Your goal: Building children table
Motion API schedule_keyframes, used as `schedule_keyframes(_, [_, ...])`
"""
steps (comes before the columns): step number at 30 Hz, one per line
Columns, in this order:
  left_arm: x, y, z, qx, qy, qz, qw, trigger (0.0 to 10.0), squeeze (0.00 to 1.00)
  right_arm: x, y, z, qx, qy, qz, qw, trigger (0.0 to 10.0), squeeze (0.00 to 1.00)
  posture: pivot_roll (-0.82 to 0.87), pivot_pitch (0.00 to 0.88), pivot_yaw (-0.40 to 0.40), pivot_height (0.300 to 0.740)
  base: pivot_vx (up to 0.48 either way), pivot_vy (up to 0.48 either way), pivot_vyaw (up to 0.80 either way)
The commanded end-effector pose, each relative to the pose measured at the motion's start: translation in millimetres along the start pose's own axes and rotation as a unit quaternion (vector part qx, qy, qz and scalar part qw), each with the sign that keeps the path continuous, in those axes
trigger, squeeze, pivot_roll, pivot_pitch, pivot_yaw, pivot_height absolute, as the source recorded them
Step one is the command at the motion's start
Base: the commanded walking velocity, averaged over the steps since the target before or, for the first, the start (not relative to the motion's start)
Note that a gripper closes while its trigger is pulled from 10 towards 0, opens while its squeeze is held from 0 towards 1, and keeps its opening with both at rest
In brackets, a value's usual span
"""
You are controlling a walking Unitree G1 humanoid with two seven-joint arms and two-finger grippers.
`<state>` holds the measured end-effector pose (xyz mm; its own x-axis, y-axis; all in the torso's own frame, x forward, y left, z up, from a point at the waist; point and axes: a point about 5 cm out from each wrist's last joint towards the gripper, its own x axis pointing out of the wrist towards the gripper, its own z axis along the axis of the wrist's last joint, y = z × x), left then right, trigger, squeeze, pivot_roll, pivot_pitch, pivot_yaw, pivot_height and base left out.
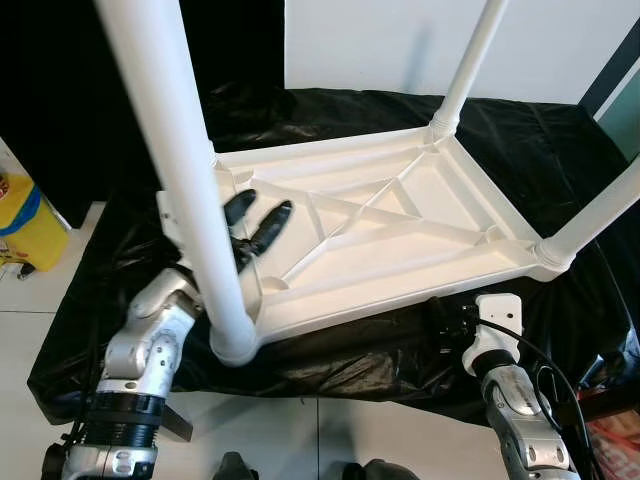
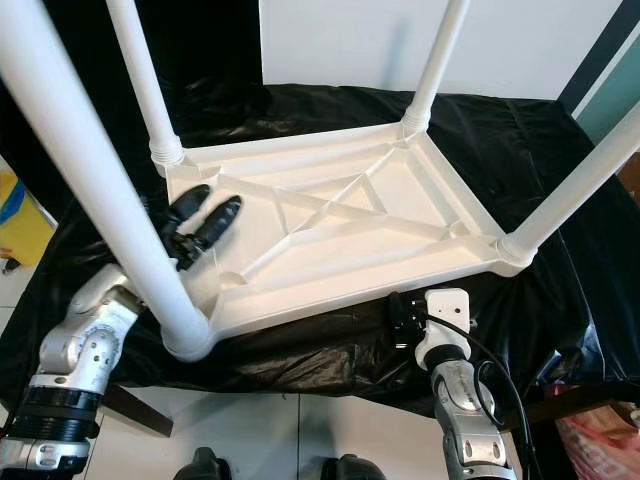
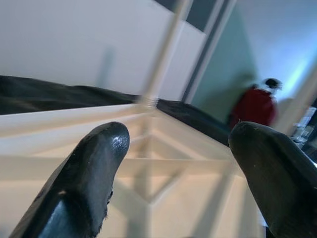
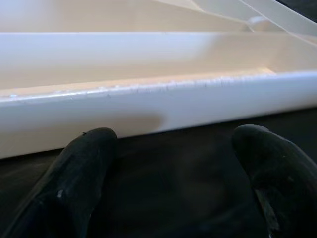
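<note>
A white plastic children's table point(image 1: 400, 230) lies upside down on a black sheet point(image 1: 540, 150), with its legs pointing up. The near-left leg point(image 1: 190, 190) rises right in front of me, and the others stand at the far left point(image 2: 140, 80), far right point(image 1: 470, 65) and near right point(image 1: 600, 215). My left gripper point(image 1: 264, 206) is open, its fingers point(image 3: 94, 173) reaching over the ribbed underside just beside the near-left leg. My right gripper point(image 4: 173, 144) is open too, low on the sheet and facing the table's front rim point(image 4: 158, 106) without touching it.
The black sheet covers a low platform whose front edge lies just before me; white tiled floor point(image 1: 40, 320) is below. A yellow container point(image 1: 25, 215) stands on the floor at the left. A blurred red shape point(image 3: 255, 106) is beyond the table's right side.
</note>
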<state>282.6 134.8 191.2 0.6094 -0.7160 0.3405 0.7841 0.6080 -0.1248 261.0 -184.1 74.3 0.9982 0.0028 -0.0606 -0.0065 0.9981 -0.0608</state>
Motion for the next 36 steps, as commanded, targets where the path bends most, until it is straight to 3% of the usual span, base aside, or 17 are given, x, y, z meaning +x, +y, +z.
schedule_keyframes(1, [6.5,-32.4,-6,-0.017,0.002,-0.149,0.989,10.0,0.00,7.2,8.8,4,0.009,-0.009,0.011,1.000,10.0,0.00,0.00,0.107,-0.100,0.740,0.000,0.000,0.00])
schedule_keyframes(11, [18.3,-64.8,-11,-0.053,-0.011,-0.152,0.987,10.0,0.00,25.2,14.1,10,0.024,-0.019,-0.004,1.000,10.0,0.00,0.01,0.107,-0.099,0.740,0.000,0.000,0.00])
schedule_keyframes(12, [25.5,-75.8,-15,-0.060,-0.010,-0.157,0.986,10.0,0.00,33.2,18.1,13,0.030,-0.023,-0.006,0.999,10.0,0.00,0.02,0.109,-0.096,0.740,0.000,0.000,0.00])
schedule_keyframes(18, [42.9,-96.9,-26,-0.073,0.005,-0.166,0.983,10.0,0.00,51.9,33.6,20,0.040,-0.030,0.013,0.999,10.0,0.00,0.03,0.109,-0.090,0.740,0.000,0.000,0.00])
schedule_keyframes(20, [42.9,-96.9,-26,-0.073,0.005,-0.166,0.983,10.0,0.00,51.9,33.6,20,0.040,-0.030,0.013,0.999,10.0,0.00,0.03,0.109,-0.090,0.740,0.000,0.000,0.00])
schedule_keyframes(24, [60.6,-108.3,-39,-0.063,0.033,-0.159,0.985,10.0,0.00,68.6,56.6,24,0.042,-0.024,0.063,0.997,10.0,0.00,0.04,0.105,-0.079,0.740,0.000,0.000,0.00])
schedule_keyframes(27, [65.6,-111.6,-43,-0.062,0.035,-0.157,0.985,10.0,0.00,72.3,62.7,26,0.040,-0.024,0.072,0.996,10.0,0.00,0.04,0.103,-0.075,0.740,0.000,0.000,0.00])
schedule_keyframes(36, [73.3,-108.9,-45,-0.050,0.030,-0.114,0.992,10.0,0.00,76.7,58.9,27,0.039,-0.030,0.048,0.998,10.0,0.00,0.05,0.099,-0.063,0.740,0.000,0.000,0.00])
